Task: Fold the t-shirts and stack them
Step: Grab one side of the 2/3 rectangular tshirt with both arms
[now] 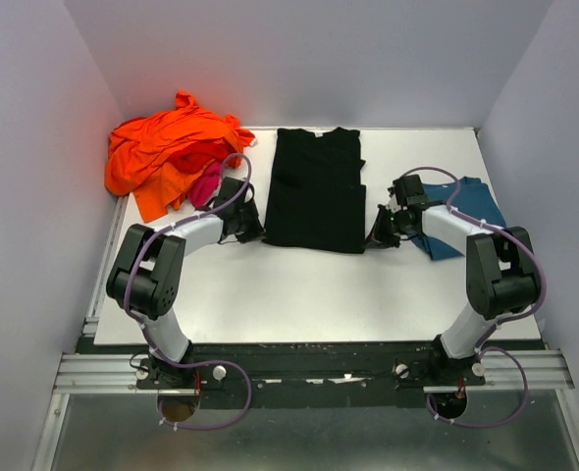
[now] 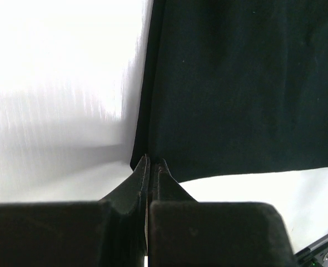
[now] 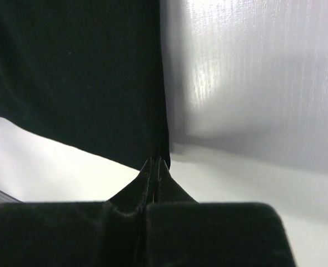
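The black t-shirt [image 1: 314, 191] lies flat in a long narrow fold at the table's middle back. My left gripper [image 1: 254, 232] is shut on its near left corner; the left wrist view shows the closed fingertips [image 2: 152, 162] pinching the black cloth [image 2: 242, 83]. My right gripper [image 1: 379, 234] is shut on its near right corner, seen in the right wrist view [image 3: 155, 162] at the cloth's edge [image 3: 75, 72]. The teal-blue t-shirt [image 1: 471, 206] lies under the right arm. The orange t-shirt [image 1: 167, 147] and the magenta-pink one [image 1: 207, 183] are heaped at the back left.
The white table [image 1: 299, 294] is walled at the back and on both sides. The arm bases stand on a black rail [image 1: 309, 368] at the near edge.
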You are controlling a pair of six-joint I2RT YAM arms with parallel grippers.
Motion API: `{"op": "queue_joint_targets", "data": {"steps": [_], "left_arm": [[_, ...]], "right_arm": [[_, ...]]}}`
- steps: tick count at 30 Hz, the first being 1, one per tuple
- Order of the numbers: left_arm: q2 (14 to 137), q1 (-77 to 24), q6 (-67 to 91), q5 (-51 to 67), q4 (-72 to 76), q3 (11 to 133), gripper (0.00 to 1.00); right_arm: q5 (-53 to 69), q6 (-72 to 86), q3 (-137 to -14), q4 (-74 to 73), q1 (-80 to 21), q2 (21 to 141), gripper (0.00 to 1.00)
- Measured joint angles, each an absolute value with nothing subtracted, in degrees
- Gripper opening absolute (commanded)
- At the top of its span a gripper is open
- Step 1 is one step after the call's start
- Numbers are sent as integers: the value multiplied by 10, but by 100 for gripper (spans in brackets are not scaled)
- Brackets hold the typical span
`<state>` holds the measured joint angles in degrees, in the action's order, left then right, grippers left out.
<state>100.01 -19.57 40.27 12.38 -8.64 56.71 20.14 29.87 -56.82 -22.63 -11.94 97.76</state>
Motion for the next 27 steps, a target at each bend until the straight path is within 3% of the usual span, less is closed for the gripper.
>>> {"op": "queue_joint_targets", "data": {"steps": [10, 11, 16, 19, 26, 27], "left_arm": [[886, -225, 426, 126, -39, 411, 0], [882, -234, 437, 132, -22, 389, 0], [853, -271, 472, 129, 27, 342, 0], [831, -293, 487, 120, 28, 322, 7], [790, -301, 494, 91, -30, 315, 21], [787, -301, 493, 85, -39, 316, 23]], "right_arm": [[202, 295, -468, -234, -121, 848, 1], [203, 294, -455, -234, -121, 851, 3], [203, 291, -409, -235, -121, 856, 33], [208, 288, -400, -235, -121, 846, 39], [212, 284, -399, -234, -121, 844, 41], [211, 284, -399, -235, -121, 844, 45]]}}
